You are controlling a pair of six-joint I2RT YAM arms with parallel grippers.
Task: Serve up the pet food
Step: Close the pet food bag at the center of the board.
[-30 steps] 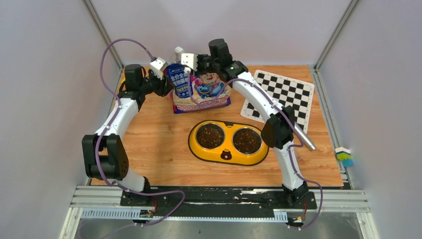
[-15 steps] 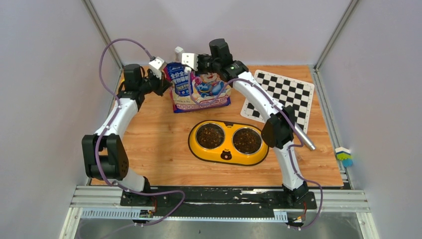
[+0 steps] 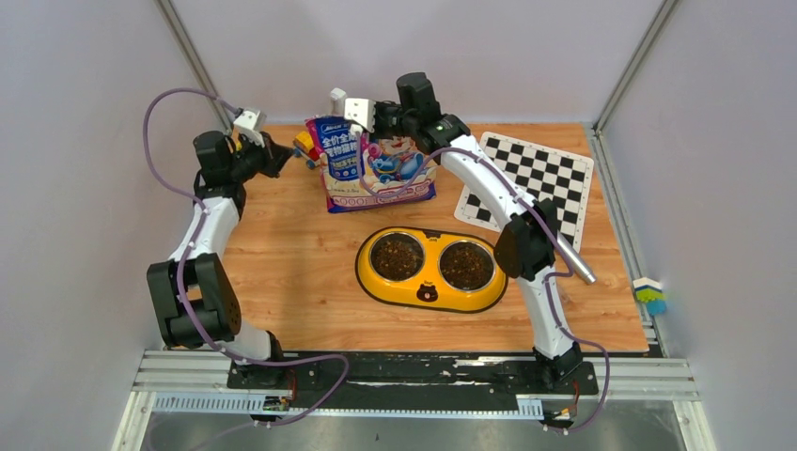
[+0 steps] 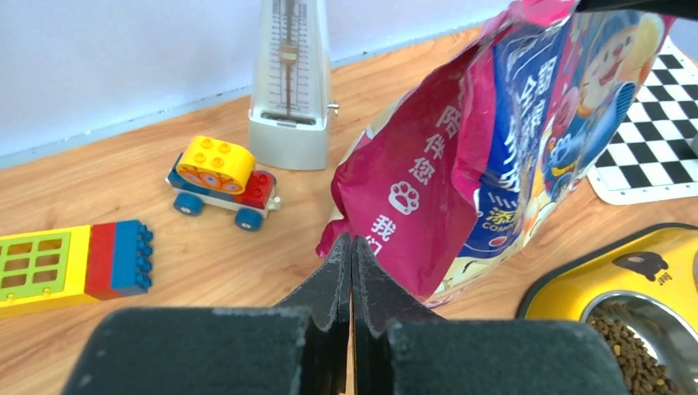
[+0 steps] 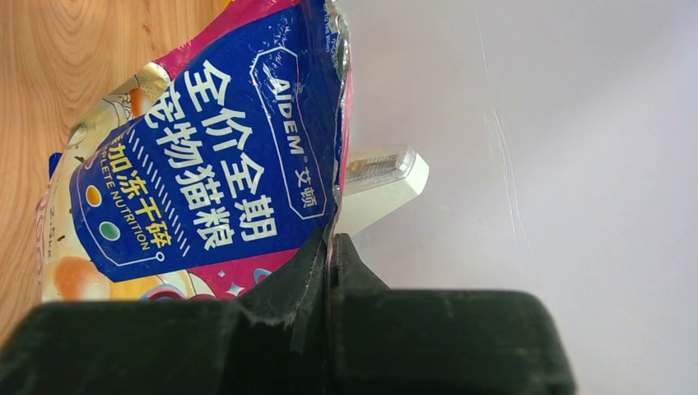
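Note:
The pink-purple-blue cat food bag (image 3: 376,167) stands upright at the back of the table. My right gripper (image 3: 367,122) is shut on the bag's top edge (image 5: 329,239), with the blue printed face (image 5: 214,181) to its left. My left gripper (image 4: 351,243) is shut and empty, high over the wood just left of the bag's pink side (image 4: 428,189); in the top view it (image 3: 280,155) is apart from the bag. Dark brown kibble fills both steel bowls (image 3: 397,256) (image 3: 466,265) of the yellow feeder (image 3: 428,293) and shows in the left wrist view (image 4: 634,346).
A white metronome (image 4: 288,90), a toy brick car (image 4: 218,173) and a coloured brick block (image 4: 74,259) sit behind and left of the bag. A checkerboard (image 3: 536,178) lies at the back right. A metal cylinder (image 3: 573,258) lies by the right arm's elbow.
My left gripper has shut and pulled back to the left. The right gripper still holds the bag's top edge; the bag stays upright.

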